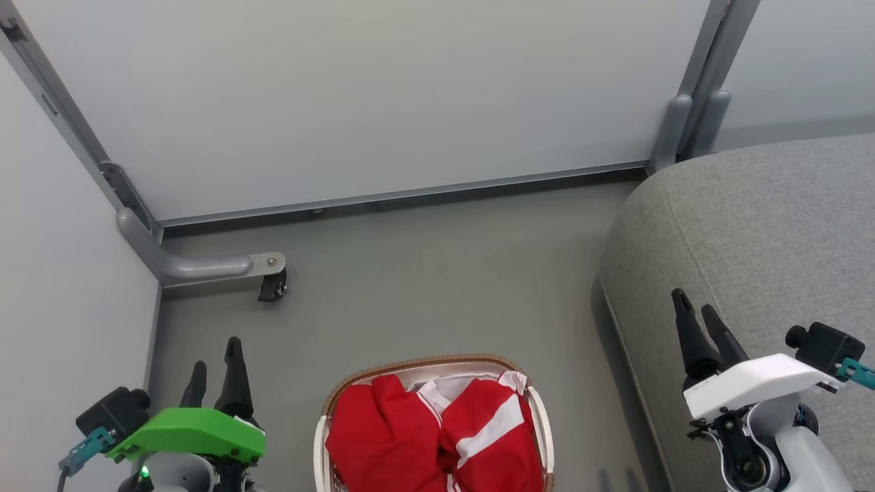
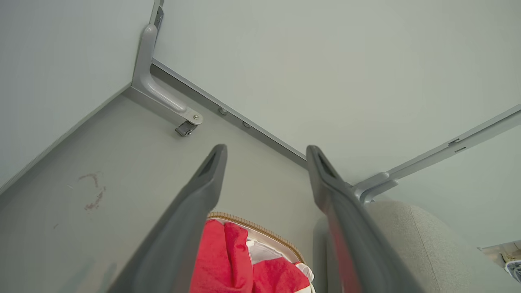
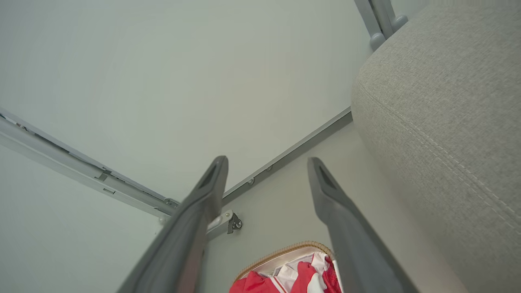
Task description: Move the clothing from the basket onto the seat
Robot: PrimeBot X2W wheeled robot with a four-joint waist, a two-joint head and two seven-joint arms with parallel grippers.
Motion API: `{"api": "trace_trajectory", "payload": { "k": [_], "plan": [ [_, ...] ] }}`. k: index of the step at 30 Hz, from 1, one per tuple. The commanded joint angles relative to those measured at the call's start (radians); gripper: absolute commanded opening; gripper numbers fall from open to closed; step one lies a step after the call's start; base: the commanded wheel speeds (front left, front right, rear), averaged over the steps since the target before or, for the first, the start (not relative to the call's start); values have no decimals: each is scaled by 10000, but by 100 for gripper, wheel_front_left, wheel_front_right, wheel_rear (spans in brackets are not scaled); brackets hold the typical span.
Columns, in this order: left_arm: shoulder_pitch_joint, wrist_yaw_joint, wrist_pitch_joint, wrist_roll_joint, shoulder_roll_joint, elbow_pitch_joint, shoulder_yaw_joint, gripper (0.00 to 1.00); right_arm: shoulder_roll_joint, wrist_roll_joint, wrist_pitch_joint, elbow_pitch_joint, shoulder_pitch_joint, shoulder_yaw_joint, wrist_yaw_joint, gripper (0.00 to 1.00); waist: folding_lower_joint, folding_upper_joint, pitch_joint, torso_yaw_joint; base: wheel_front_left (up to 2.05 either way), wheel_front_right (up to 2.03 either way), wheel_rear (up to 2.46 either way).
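Wide and empty, the left gripper (image 1: 216, 355) at eight o'clock and the right gripper (image 1: 693, 302) at four are flanking the basket (image 1: 424, 360) at six, seemingly poised to reach the clothing (image 1: 410, 437) lying heaped inside; the seat (image 1: 752, 225) is sitting at three.

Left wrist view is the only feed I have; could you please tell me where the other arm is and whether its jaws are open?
Observer: In the head view the right gripper shows at the lower right, against the large light grey fabric seat, jaws open and holding nothing.
Operator: Thank you. Is there room between the basket and that seat?
Observer: Yes. The oval white plastic basket with the brown woven rim stands on the grey floor, with a strip of floor between it and the seat.
Operator: And how is the load lying?
Observer: The soft red clothing with white stripes is bunched inside the basket; a broad white stripe crosses the right-hand piece.
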Motion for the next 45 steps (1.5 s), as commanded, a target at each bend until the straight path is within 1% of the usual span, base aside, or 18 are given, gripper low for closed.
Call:
{"api": "trace_trajectory", "payload": {
  "k": [1, 18, 28, 37, 45],
  "plan": [
    [-338, 97, -117, 405, 138, -64, -78, 100, -80, -400, -131, -95, -260, 51, 4, 100, 0, 0, -4, 2, 0, 0, 0],
    [-409, 521, -623, 2427, 348, 470, -860, 100, -75, -2599, -637, 250, -224, 390, 5, 100, 0, 0, -33, 4, 0, 0, 0],
    [-329, 770, -883, 3365, 305, 550, -1078, 100, -73, -3655, -898, 393, -222, 423, 4, 100, 0, 0, -45, -6, 0, 0, 0],
    [-172, 793, -1092, 4170, 267, 531, -1205, 100, 9, -4580, -1117, 454, -117, 461, 5, 100, 0, 0, -67, 11, 0, 0, 0],
    [-75, 737, -1268, 4716, 170, 632, -1106, 100, 54, -5293, -1291, 554, -142, 386, 5, 100, 0, 0, -83, -15, 0, 0, 0]
  ]
}}
